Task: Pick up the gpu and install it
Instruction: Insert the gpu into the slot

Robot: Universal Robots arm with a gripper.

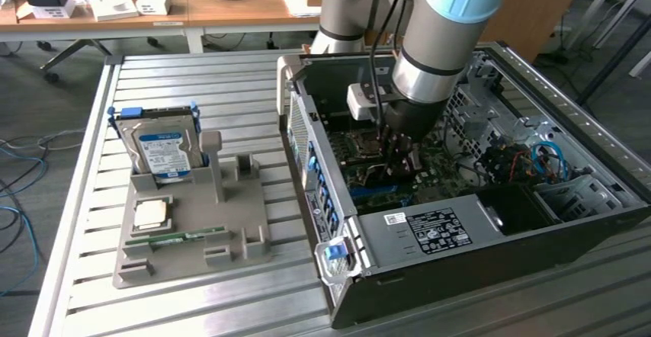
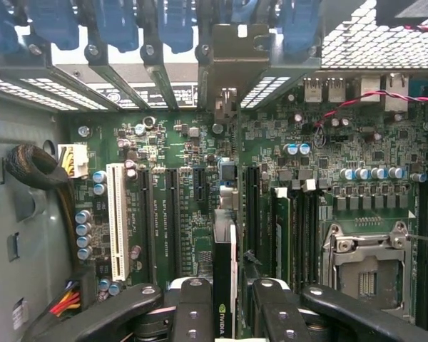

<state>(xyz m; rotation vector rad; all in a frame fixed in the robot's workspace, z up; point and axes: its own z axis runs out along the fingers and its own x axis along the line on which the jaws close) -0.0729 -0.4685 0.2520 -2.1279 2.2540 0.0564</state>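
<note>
GPU (image 2: pixel 221 285) held edge-on above motherboard (image 2: pixel 178 142) inside computer case (image 1: pixel 489 284), gripper (image 2: pixel 227 303) jaws clamped on it; hard drive (image 1: pixel 163 150) stands at case's nine o'clock in exterior view.

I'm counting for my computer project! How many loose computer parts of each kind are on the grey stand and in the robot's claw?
Hard drive: 1
Silver square chip: 1
Green memory stick: 1
gpu: 1
Total: 4
</note>
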